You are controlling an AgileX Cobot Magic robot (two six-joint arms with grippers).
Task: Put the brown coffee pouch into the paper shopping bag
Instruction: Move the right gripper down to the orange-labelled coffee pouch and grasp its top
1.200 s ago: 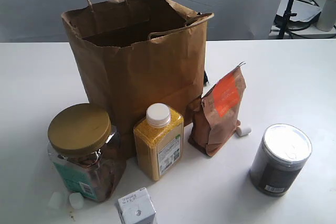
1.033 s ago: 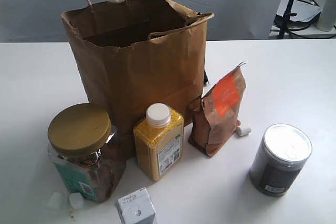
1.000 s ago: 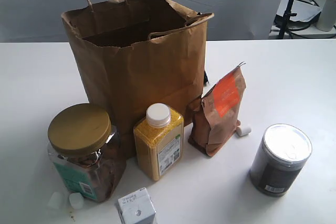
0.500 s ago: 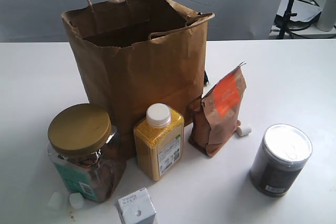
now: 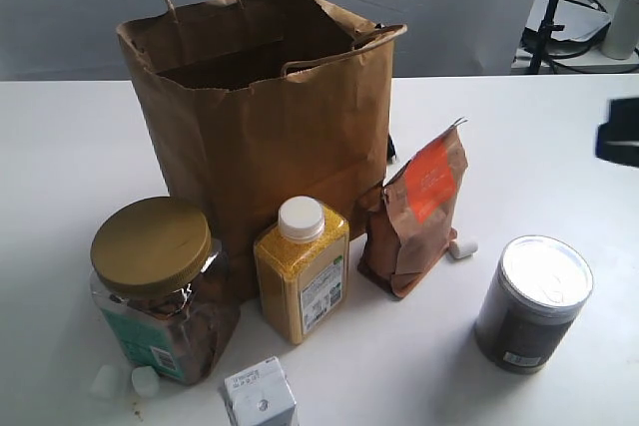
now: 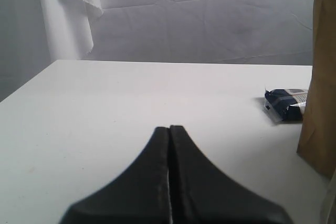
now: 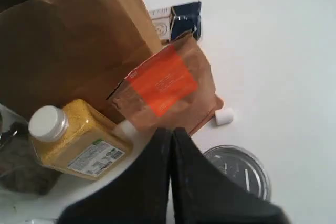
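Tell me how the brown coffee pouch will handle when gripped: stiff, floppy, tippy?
The brown coffee pouch looks crinkled, so its paper walls will probably give when squeezed. It leans on a small base, so a sideways nudge may topple it. The folded top seems thin and likely floppy; gripping the body seems safer.

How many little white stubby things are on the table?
3. Two small white cylinders lie beside the gold-lidded jar; a third sits beside the brown coffee pouch. The paper shopping bag may hide others.

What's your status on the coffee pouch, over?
Left gripper, right gripper shut, empty. Coffee pouch standing beside paper bag, untouched. Yellow bottle, can flank it.
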